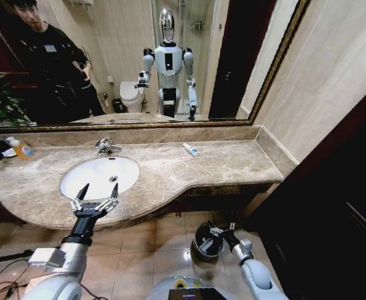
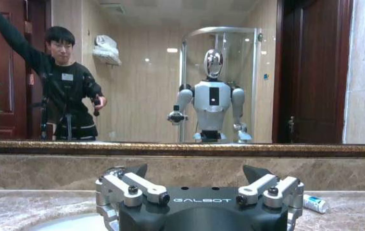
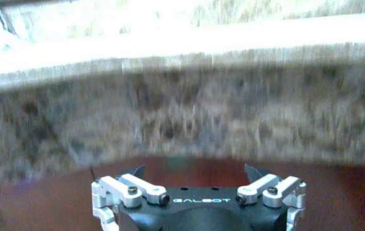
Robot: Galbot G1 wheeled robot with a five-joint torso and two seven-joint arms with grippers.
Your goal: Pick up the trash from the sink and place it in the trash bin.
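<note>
**Head view: left gripper spread at the sink's near rim, one tube far off on the desk**

Head view showed the left gripper [image 1: 98, 193] poised over the near edge of the sink [image 1: 77, 181], fingers spread wide and carrying nothing, their tips pointing toward the mirror. The basin looked bare inside apart from its drain; no trash could be made out in it. The one piece of trash that could be seen outside the bin was a small white tube [image 1: 190, 149] with a blue end, lying on the desk [image 1: 233, 164] well to the right of the sink, near the back wall. Its long axis ran on a slant, the blue end toward the front right. From the left gripper it lay ahead and off to the right, beyond the tap [image 1: 106, 147].

Left wrist view gave the same bearing: the tube [image 2: 314, 203] lay on the marble just past the gripper's [image 2: 195, 169] right-hand finger, farther back on the desk, apart from it.

The right gripper [image 3: 195, 169] hung low, below the desk's overhang, its fingers released and empty; in the head view it [image 1: 222, 230] sat just at the rim of the bin [image 1: 203, 245], which stood on the floor under the desk's front edge.

By my judgement the left arm was the better placed for the tube, being already at desk height, though the reach would be across and to the right. A soap bottle [image 1: 22, 148] stood at the far left of the desk, not part of the job.
</note>
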